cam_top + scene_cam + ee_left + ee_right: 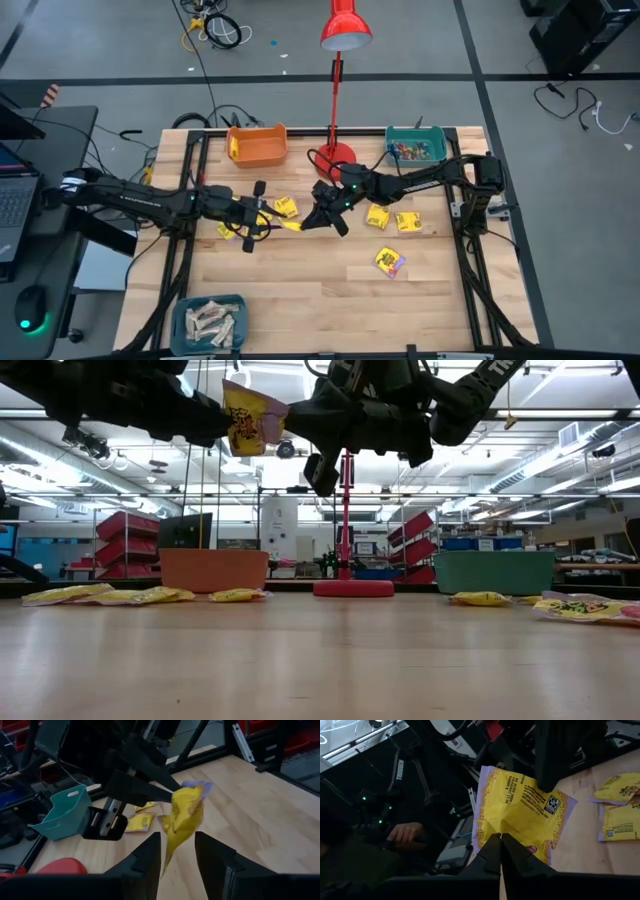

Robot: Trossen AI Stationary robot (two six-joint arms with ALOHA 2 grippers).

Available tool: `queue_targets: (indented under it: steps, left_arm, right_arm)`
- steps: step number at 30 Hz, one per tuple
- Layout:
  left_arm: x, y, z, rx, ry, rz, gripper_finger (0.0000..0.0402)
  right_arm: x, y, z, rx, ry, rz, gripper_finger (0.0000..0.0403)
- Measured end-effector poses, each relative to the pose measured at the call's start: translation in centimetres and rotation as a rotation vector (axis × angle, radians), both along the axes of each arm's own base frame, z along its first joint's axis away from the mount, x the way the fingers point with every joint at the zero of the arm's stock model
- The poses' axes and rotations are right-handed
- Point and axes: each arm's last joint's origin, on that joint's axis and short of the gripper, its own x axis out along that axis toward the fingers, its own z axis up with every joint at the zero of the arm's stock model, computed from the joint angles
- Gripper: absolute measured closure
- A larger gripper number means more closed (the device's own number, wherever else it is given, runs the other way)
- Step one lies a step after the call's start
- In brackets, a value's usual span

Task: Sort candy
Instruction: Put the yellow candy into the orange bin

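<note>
1. Blue bin [182, 316], near-left corner of the tabletop [320, 300]: holds pale bars [212, 322]. These look stiff and light.
2. My left tool [177, 840], left of centre, raised off the tabletop: fingers stand apart, one either side of the hanging tail of a packet. I judge they clamp nothing.
3. Orange bin [262, 152], far edge, left of the lamp [338, 90]: one yellow packet shows at its left wall; the rest of its contents I cannot tell.
4. Held packet [520, 815], mid-tabletop, in the air between my two tools: yellow, dark print, purple edge.
   - Handling, my judgement: thin crinkled film, very light, limp. It folds and dangles below the pinch.
   - It looks slippery, with soft contents, so little squeeze is needed.
   - Best hold: the flat sealed edge or a corner, not the puffed middle.
5. My right tool [501, 837], just right of centre: closed tight on that packet near one edge, carrying its whole weight.
6. Loose packets, flat on the tabletop: one just beside my left tool [285, 207], two right of centre [378, 216] [408, 221], one nearer the front [390, 262].
   - They lie flat, so a raised edge or corner is the only purchase.
7. Teal bin [443, 148], far right: small mixed coloured pieces inside.
</note>
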Motion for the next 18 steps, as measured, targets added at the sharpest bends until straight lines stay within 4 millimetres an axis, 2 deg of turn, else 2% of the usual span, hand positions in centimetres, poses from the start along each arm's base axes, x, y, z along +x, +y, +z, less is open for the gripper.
queue_targets:
  steps: [6, 13, 18]
  left_arm:
    - [0.00, -0.03, 0.00, 0.002, 0.000, -0.012, 0.0304]
    - [-0.01, -0.03, 0.00, 0.004, 0.000, -0.013, 0.0390]
    - [-0.01, -0.05, 0.00, 0.003, 0.000, -0.017, 0.0396]
  right_arm:
    - [0.00, -0.01, 0.00, -0.009, -0.006, 0.001, 0.0403]
    - [0.00, -0.01, -0.02, -0.032, -0.019, 0.004, 0.0403]
    - [-0.04, -0.22, 0.00, -0.016, -0.012, 0.011, 0.0398]
